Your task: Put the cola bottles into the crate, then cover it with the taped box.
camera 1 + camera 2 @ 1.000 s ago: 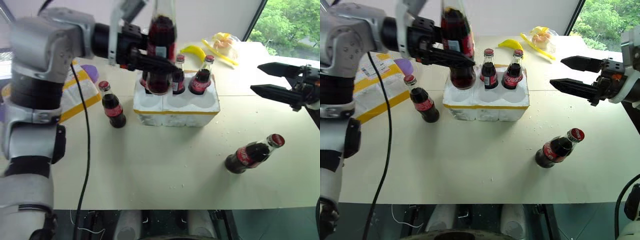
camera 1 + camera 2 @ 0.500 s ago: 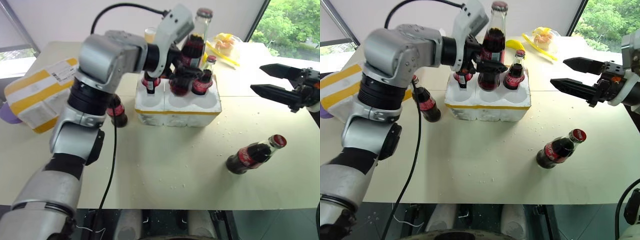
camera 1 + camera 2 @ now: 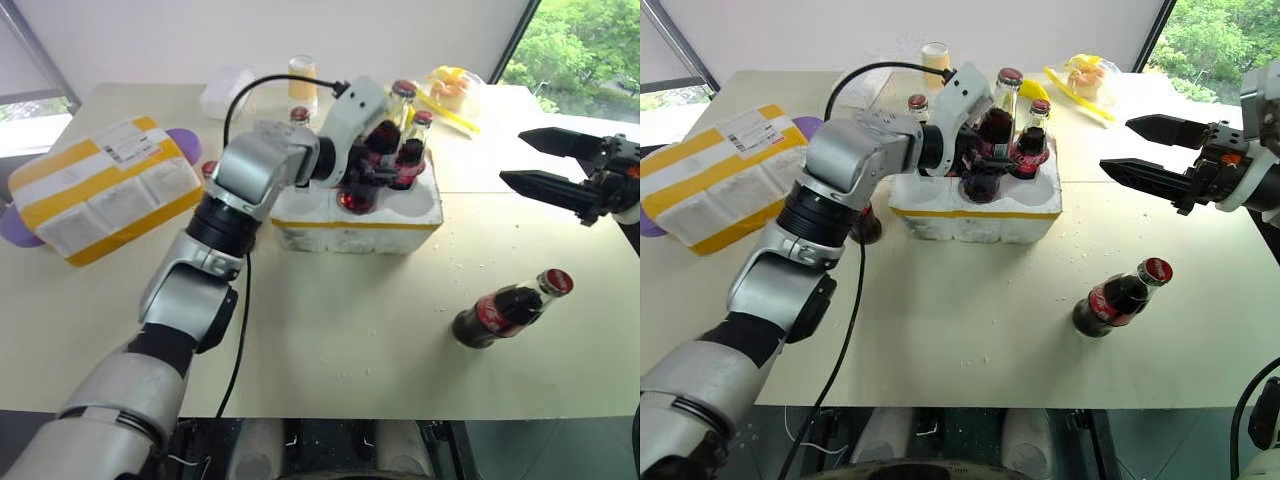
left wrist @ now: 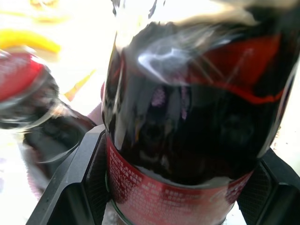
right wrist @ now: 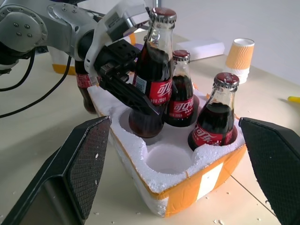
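Observation:
The white crate (image 3: 975,212) with a yellow band stands mid-table. My left gripper (image 3: 365,170) is shut on a cola bottle (image 5: 152,79), which leans with its base in a front well of the crate. Other cola bottles (image 5: 213,119) stand upright in the back wells, and two front wells are empty. One bottle (image 3: 1118,298) stands on the table to the right. Another bottle (image 5: 84,89) stands left of the crate, mostly hidden by my left arm. The taped box (image 3: 100,190) lies at far left. My right gripper (image 3: 1118,143) hangs open right of the crate, holding nothing.
A paper cup (image 3: 934,55) and a small plain white box (image 3: 225,95) stand behind the crate. A banana and a bag of fruit (image 3: 1085,75) lie at the back right. A purple thing (image 3: 810,125) shows behind the taped box. Styrofoam crumbs dot the table.
My left arm has swung right and down, bringing the held bottle from above the crate into a front well. The right gripper has stayed still and open.

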Controlling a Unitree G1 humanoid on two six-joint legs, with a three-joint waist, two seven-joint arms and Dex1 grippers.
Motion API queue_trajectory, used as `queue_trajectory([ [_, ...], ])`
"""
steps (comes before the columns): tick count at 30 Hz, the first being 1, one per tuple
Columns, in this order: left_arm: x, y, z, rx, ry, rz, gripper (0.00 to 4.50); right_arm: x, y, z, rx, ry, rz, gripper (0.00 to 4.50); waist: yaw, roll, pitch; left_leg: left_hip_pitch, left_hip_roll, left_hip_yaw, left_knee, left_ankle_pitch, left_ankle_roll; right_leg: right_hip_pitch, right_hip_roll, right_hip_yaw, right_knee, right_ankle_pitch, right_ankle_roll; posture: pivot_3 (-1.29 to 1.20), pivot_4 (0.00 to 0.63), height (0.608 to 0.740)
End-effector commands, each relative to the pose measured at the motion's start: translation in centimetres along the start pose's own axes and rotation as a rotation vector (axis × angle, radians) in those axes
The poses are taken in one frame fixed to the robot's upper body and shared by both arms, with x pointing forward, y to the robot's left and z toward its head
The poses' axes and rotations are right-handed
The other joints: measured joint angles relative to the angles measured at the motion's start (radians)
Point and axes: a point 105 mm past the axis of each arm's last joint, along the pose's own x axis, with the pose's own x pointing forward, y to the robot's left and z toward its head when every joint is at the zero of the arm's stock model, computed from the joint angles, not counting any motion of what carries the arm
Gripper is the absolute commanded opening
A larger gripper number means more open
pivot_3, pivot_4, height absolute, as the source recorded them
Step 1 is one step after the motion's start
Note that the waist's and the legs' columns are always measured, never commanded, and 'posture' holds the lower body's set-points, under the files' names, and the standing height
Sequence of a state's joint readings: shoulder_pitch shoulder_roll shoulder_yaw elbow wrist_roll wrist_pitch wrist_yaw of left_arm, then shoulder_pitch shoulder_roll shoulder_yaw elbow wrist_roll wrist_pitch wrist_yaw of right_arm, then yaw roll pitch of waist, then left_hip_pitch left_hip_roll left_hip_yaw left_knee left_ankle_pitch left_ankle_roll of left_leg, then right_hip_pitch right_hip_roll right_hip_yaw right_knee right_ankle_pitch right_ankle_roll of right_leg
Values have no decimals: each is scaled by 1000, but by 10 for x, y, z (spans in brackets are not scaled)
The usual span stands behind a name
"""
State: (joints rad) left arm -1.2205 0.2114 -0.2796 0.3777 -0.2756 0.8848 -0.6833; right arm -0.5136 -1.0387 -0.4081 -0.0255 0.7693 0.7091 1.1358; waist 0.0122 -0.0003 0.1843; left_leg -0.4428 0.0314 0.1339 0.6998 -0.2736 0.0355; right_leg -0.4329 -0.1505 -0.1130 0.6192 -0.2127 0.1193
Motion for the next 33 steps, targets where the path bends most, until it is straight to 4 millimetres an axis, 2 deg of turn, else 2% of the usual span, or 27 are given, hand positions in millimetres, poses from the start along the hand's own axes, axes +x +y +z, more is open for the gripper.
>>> queue_trajectory([
  [1,-10,0,23,27,-93,7,2842,-2,3,11,-54,-15,2,4500,0,0,0,0,0,0,0,0,0,0,0,0,0,0,0,0,150,740],
  [10,-5,-4,1,-100,-120,10,2842,-1,6,4,-48,15,24,4500,1,0,0,0,0,0,0,0,0,0,0,0,0,0,0,0,150,740],
  [12,-5,-3,-4,-114,-119,27,3857,-1,5,4,-49,17,26,4500,1,0,0,0,0,0,0,0,0,0,0,0,0,0,0,0,150,740],
  [14,-5,-3,-7,-134,-123,31,4470,0,5,5,-51,18,28,4500,1,0,0,0,0,-1,0,0,0,0,0,0,0,0,0,0,150,740],
  [19,-13,-3,-1,-170,-152,23,4470,5,4,5,-51,16,47,4500,0,0,0,1,0,-1,0,0,0,1,0,0,0,0,0,0,150,740],
  [23,-37,-13,12,-139,-169,-42,4470,6,10,4,-46,41,101,4500,0,0,0,1,0,-1,0,0,0,1,0,0,0,0,0,0,150,740],
  [29,-90,-21,30,-70,-164,-101,4470,5,11,7,-54,61,134,4500,0,0,0,1,0,-1,0,0,0,1,0,0,1,0,0,0,150,740],
  [33,-141,-17,36,-26,-139,-85,4470,7,17,8,-62,81,191,4500,-2,0,0,2,0,-2,0,0,0,2,0,0,0,0,0,0,150,740],
])
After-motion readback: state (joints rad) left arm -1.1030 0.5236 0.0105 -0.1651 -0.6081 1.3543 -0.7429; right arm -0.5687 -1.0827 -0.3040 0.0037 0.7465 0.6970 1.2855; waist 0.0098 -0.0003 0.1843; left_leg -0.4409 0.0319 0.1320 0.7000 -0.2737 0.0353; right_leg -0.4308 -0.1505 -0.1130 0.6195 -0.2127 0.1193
